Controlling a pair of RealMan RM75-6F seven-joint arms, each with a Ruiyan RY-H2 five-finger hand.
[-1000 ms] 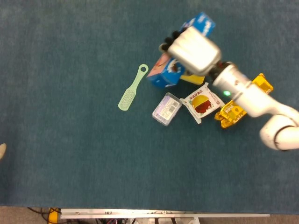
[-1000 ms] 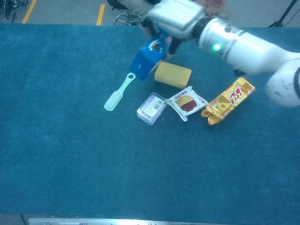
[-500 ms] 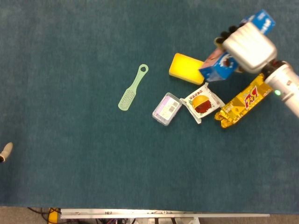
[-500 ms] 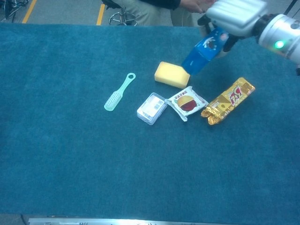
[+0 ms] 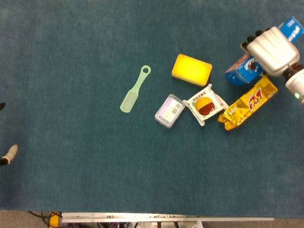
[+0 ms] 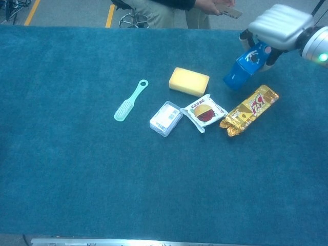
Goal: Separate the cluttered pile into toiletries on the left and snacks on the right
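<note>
At the frame's upper right, the right hand (image 5: 271,50) grips the blue snack box (image 5: 241,72) across its upper end; it looks light, stiff, crushable.

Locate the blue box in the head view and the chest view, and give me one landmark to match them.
Head view: blue box at the right edge, upper part, under the right robot hand, just above the gold packet.
Chest view: blue box upper right, held tilted by the right robot hand, above the gold packet.
Shared landmark: the yellow sponge left of the box.
</note>
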